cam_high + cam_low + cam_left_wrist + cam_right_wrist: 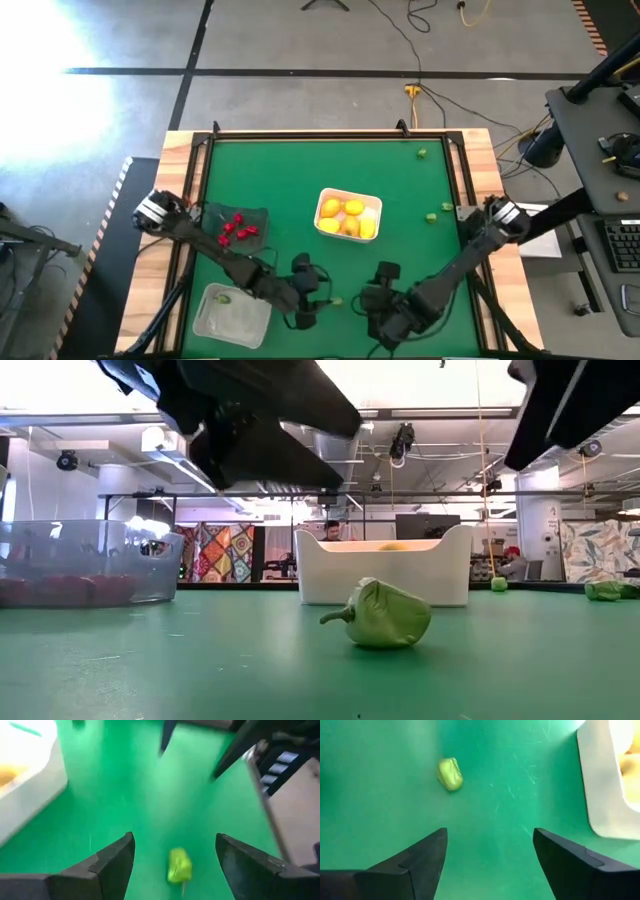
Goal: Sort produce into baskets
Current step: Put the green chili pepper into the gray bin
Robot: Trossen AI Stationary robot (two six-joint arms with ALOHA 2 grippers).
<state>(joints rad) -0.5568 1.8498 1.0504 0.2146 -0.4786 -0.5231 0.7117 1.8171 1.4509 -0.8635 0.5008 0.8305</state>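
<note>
Left gripper [175,855] fingers apart, holding nothing, hovering above green pepper [179,865] near table's front edge, pepper lying between fingers as I see it in wrist view. Right gripper [490,855] also spread, empty, just beside on right, same pepper [450,774] ahead of it. Pepper [380,615] lies on its side on green mat [300,170]. White basket [349,216] mid-table holds yellow rounds [345,216]. Dark basket [236,230] at left holds red pieces [238,229]. Clear basket [232,313] front left, one green piece [224,297] inside. Three green pieces [422,153] loose far right.
</note>
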